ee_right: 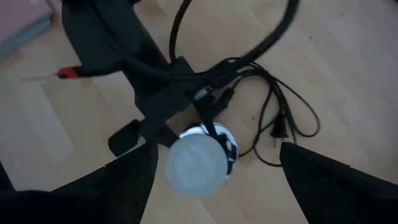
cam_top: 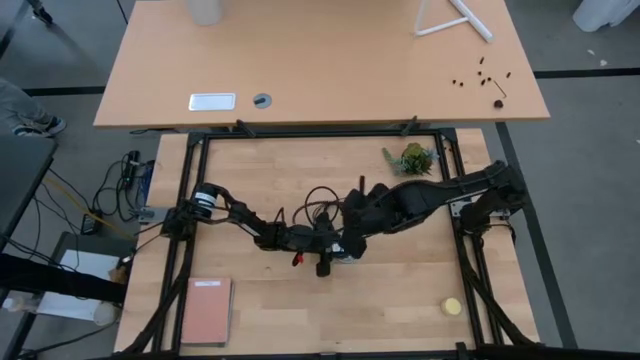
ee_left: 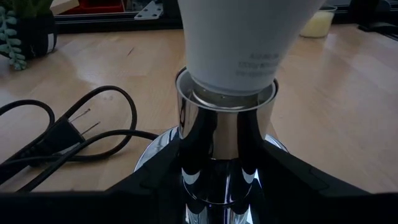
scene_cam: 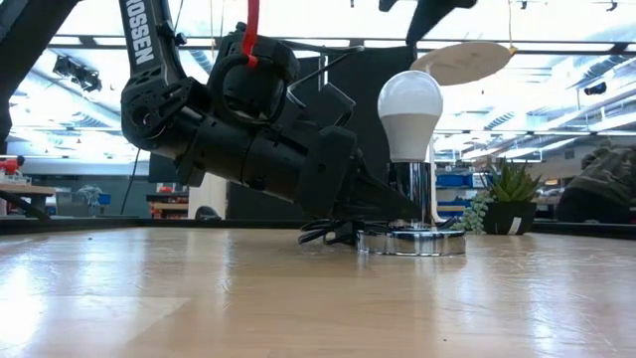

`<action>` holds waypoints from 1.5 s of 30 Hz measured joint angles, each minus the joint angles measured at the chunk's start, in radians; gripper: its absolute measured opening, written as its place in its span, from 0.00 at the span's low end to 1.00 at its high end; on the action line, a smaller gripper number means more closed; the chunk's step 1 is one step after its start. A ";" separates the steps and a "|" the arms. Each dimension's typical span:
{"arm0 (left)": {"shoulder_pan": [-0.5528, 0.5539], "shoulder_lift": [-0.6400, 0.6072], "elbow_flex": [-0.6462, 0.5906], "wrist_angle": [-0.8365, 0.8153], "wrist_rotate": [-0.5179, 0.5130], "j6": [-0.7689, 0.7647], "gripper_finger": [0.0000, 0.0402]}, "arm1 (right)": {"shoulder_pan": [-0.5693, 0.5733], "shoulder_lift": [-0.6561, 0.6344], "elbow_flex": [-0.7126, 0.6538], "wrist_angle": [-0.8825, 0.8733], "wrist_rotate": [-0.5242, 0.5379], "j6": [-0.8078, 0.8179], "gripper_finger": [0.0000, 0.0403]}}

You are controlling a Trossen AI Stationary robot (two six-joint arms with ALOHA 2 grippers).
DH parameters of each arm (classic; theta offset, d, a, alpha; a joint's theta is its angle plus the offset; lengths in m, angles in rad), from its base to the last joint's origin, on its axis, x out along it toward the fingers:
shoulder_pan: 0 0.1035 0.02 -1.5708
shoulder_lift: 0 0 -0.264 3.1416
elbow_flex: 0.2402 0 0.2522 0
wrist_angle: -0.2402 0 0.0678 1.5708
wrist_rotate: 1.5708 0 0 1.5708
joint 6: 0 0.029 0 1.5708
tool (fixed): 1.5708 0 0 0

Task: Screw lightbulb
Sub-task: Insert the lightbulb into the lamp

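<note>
Lightbulb (scene_cam: pixel 410 114) sitting upright in socket (ee_left: pixel 225 155); left fingers (ee_left: pixel 155 186) clasping socket stem; right fingers (ee_right: pixel 217 180) spread wide above bulb. Glass seeming light, slippery, fragile: nothing gripping round dome.

We read this as a robotics lab or workshop; a wooden table (cam_top: pixel 400 300) in a black frame sits beside a bare desk (cam_top: pixel 320 70) on grey floor; the low view shows an open hall, ceiling light strips, cluttered benches (scene_cam: pixel 40 194) behind.
</note>
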 joint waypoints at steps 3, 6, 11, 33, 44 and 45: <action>0.000 0.000 0.000 0.000 0.001 -0.001 0.47 | 0.000 0.057 0.117 -0.077 0.005 -0.028 0.86; 0.000 0.000 0.000 -0.002 0.002 -0.001 0.47 | 0.000 0.098 0.215 -0.122 0.017 -0.058 0.86; -0.001 0.000 0.000 -0.004 0.002 -0.001 0.47 | 0.008 0.152 0.288 -0.155 0.025 -0.144 0.86; 0.000 0.000 0.001 -0.013 0.093 0.045 0.47 | 0.057 0.176 0.301 -0.253 -0.131 -0.804 0.86; 0.000 0.000 0.000 -0.013 0.121 0.013 0.47 | 0.067 0.182 0.190 -0.244 -0.138 -1.101 0.97; 0.002 0.000 0.000 -0.013 0.133 0.022 0.47 | 0.068 0.182 0.184 -0.243 -0.138 -1.135 0.97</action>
